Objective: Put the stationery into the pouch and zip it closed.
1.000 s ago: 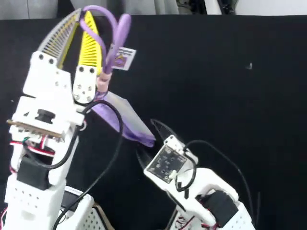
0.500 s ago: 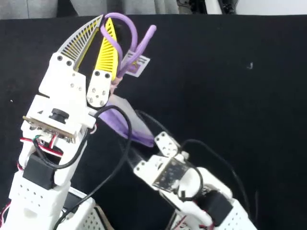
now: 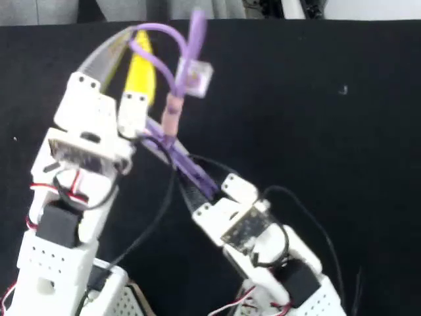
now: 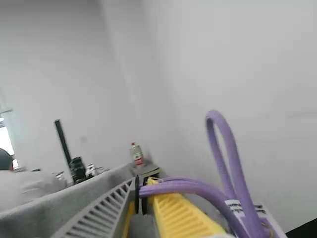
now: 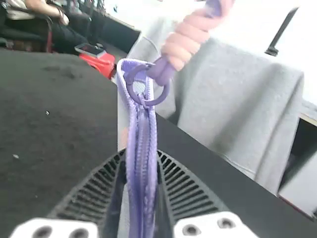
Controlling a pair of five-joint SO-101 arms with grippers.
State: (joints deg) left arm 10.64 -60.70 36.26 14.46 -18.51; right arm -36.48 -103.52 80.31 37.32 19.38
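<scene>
We see the purple pouch (image 3: 189, 170) edge-on, a thin, soft fabric strip slanting between the two arms and held up off the table (image 3: 316, 131), which is covered in matte black cloth. Its zip seam ends in a round ring (image 5: 146, 89). From the ring a pink, ribbed sleeve (image 3: 172, 122) leads into a smooth purple cord (image 3: 161, 36) that arcs in a loop and carries a small square tag (image 3: 196, 76).

On the right arm's side the cloth runs wide to the table's far edge.

The left gripper (image 3: 135, 38) has one yellow ribbed finger and one grey, and they are pressed together on the cord at their tips. The right gripper (image 5: 141, 163) – black, slatted fingers – is closed to a narrow gap, clamping the pouch on both faces just below the ring.
</scene>
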